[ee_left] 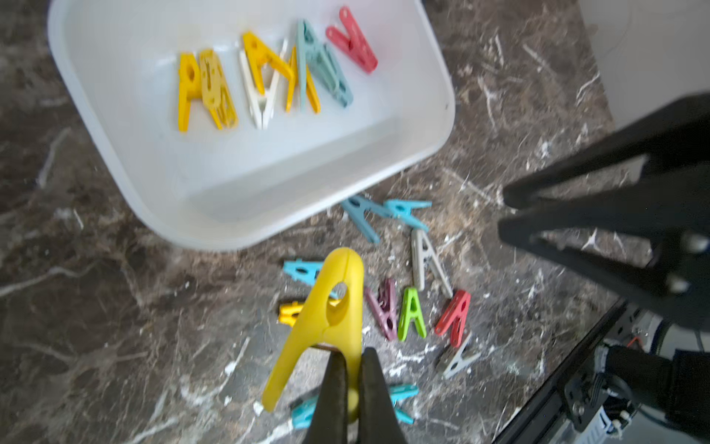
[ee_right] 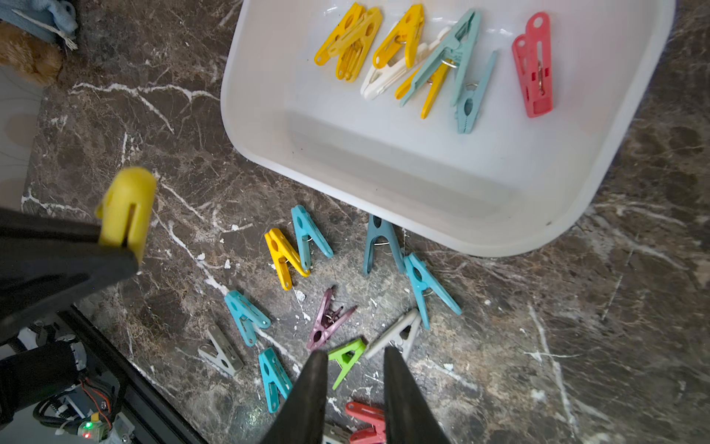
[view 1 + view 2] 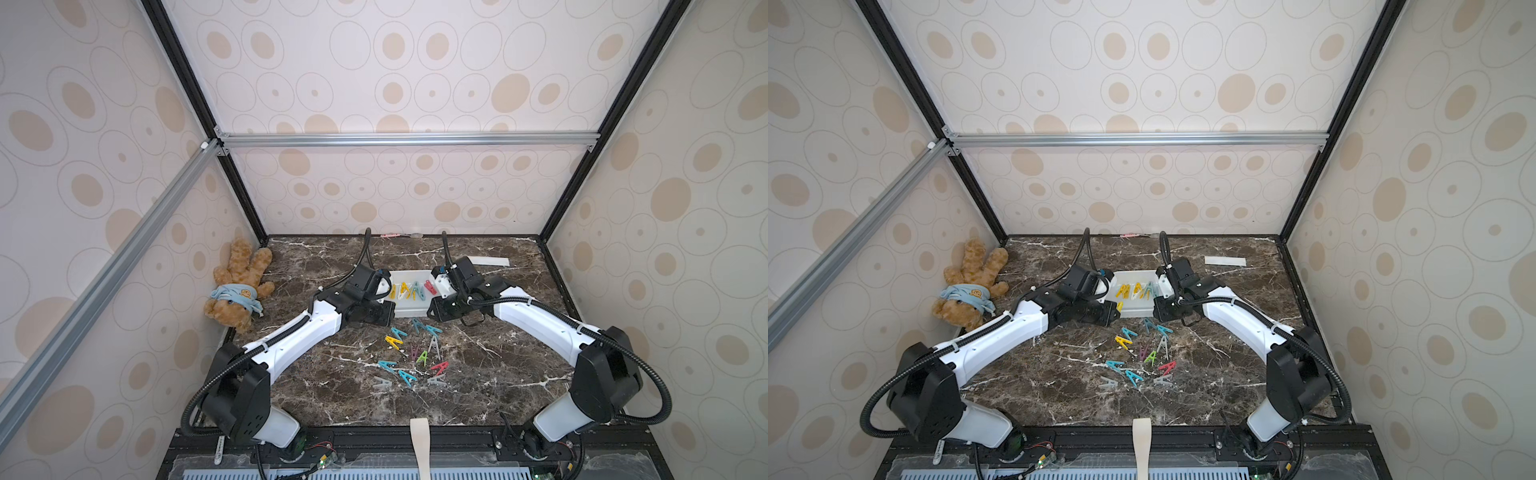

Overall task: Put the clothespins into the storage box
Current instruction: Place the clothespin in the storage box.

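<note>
The white storage box (image 3: 409, 311) (image 1: 230, 173) (image 2: 384, 161) sits mid-table between both arms. Inside it lie several clothespins (image 3: 409, 291) (image 2: 422, 57): yellow, white, teal and red. Several more clothespins (image 3: 415, 353) (image 3: 1142, 353) (image 2: 326, 300) are scattered on the marble in front of the box. My left gripper (image 1: 351, 355) (image 3: 1117, 309) is shut on one leg of a yellow clothespin (image 1: 326, 319) (image 2: 126, 207), held above the table by the box's near left corner. My right gripper (image 2: 355, 353) (image 3: 432, 311) stands open and empty over a green clothespin (image 2: 345, 357) and a grey one.
A teddy bear (image 3: 239, 286) lies at the table's left edge. A flat white paper strip (image 3: 490, 261) lies behind the right arm. A small pink item (image 3: 392, 235) rests at the back wall. A beige strap (image 3: 419, 440) hangs over the front edge.
</note>
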